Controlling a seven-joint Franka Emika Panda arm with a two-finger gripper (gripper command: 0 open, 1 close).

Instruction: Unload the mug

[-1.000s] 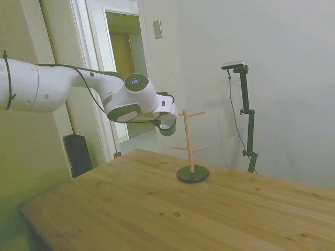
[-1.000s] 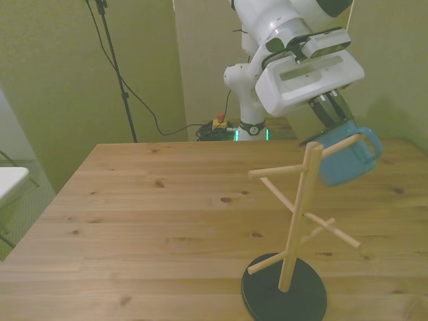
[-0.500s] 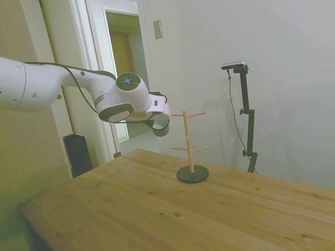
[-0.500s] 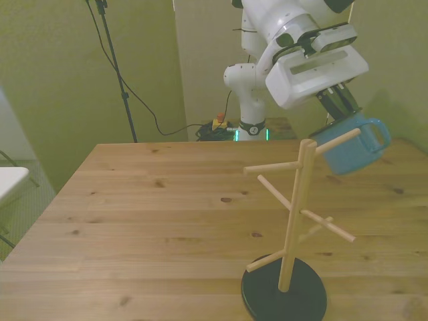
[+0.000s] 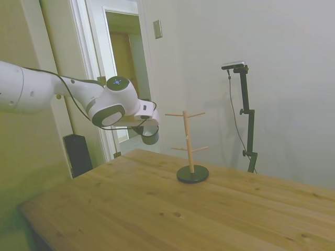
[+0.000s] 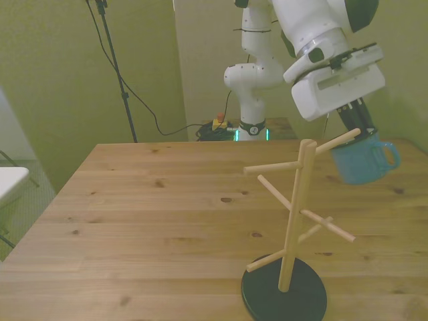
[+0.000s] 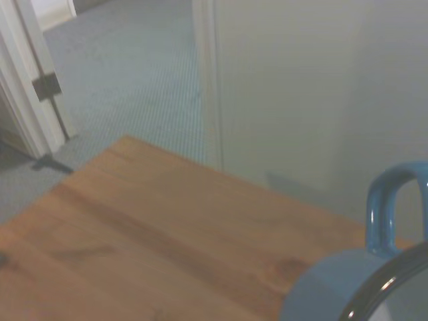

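Observation:
The blue-grey mug [image 6: 362, 161] hangs in the air with my gripper [image 6: 356, 131] shut on its rim, handle toward the front view's right. In the side view the mug [image 5: 149, 138] sits under my gripper [image 5: 146, 130], well left of the wooden peg rack [image 5: 187, 140] and apart from its pegs. The rack [image 6: 295, 212] stands upright on its round dark base [image 6: 284, 298], with bare pegs. In the front view one upper peg tip crosses in front of the mug. Up close, the wrist view catches the mug [image 7: 348, 287] with its handle up, above the table's edge.
The wooden table [image 5: 157, 209] runs wide around the rack. A doorway with a white frame [image 5: 99, 78] and a dark box on the floor [image 5: 78, 154] lie beyond the table's far edge in the side view. A stand with a cable [image 6: 117, 67] rises at the front view's left.
My gripper has drawn back from the rack with the mug, leftward in the side view and rightward in the front view. The mug has come clear of the upper peg.

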